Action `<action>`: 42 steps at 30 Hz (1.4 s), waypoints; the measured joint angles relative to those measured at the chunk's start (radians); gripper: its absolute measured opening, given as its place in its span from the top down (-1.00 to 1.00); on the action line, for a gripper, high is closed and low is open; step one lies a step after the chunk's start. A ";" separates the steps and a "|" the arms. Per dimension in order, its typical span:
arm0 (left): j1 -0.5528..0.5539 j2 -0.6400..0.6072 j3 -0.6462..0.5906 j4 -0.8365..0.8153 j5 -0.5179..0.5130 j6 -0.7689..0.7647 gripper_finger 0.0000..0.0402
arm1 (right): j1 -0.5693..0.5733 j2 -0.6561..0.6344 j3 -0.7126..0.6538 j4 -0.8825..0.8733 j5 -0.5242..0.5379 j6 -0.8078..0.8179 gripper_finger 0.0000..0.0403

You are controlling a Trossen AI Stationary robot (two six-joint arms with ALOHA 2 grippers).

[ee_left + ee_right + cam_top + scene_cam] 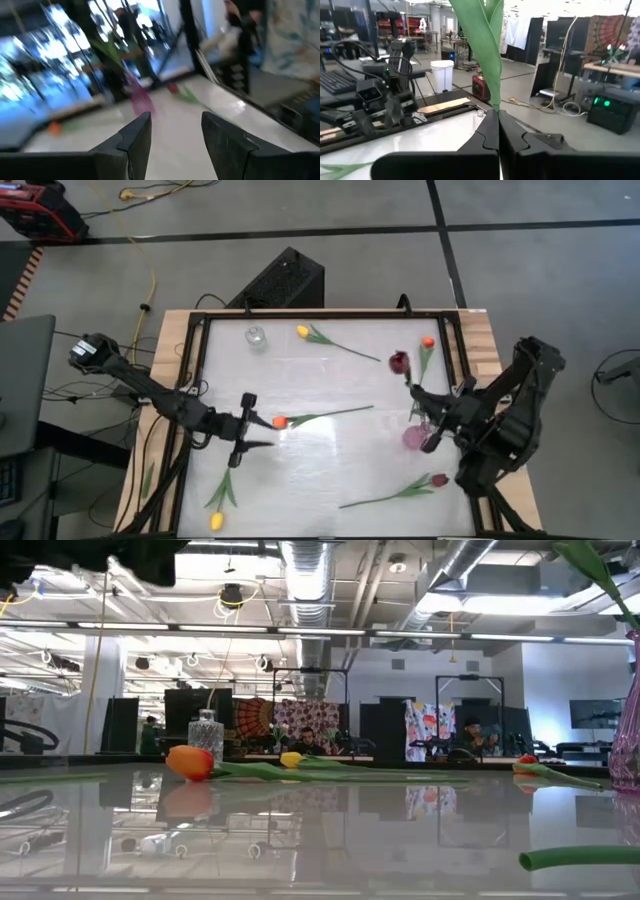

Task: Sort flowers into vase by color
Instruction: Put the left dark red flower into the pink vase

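Note:
My right gripper (420, 402) is shut on a flower's green leaf (490, 60), above the pink vase (413, 438) at the table's right. A dark red head (399, 362) shows past its fingers. My left gripper (258, 422) stands open and raised, just left of an orange tulip's head (279, 422). That tulip lies flat, its stem (335, 414) pointing right. The other flowers also lie flat on the table. They are a yellow tulip (302, 332) at the far side, an orange one (428, 342) at the far right, a dark red one (438, 480) at the near right and a yellow one (216, 520) at the near left. My right gripper pinches the flower's green leaf and stem (495, 102) between its two shut fingers. The fingers lie level and cross the stem. The leaf rises upright from the fingers. The gripper hides the stem below, so I cannot tell whether its lower end reaches into the pink vase (630, 740).
A small clear glass vase (256, 337) stands at the far left of the white tabletop, and also shows in the low view (205, 732). A black frame (190, 380) rims the table. An orange tulip lies in the middle (330, 465).

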 joint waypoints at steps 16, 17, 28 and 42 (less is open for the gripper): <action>0.359 0.039 0.109 0.210 0.206 0.066 0.18 | 0.106 -0.294 -0.099 -0.001 0.001 -0.007 0.92; 0.373 0.054 0.116 0.199 0.216 0.063 0.18 | 0.100 -0.310 -0.100 -0.001 0.001 -0.016 0.92; 0.435 0.211 0.127 0.190 0.245 0.016 0.18 | 0.011 -0.496 -0.384 0.036 -0.002 0.231 0.92; 0.434 0.219 0.128 0.170 0.245 -0.023 0.18 | 0.036 -0.438 -0.461 0.151 -0.057 0.233 0.92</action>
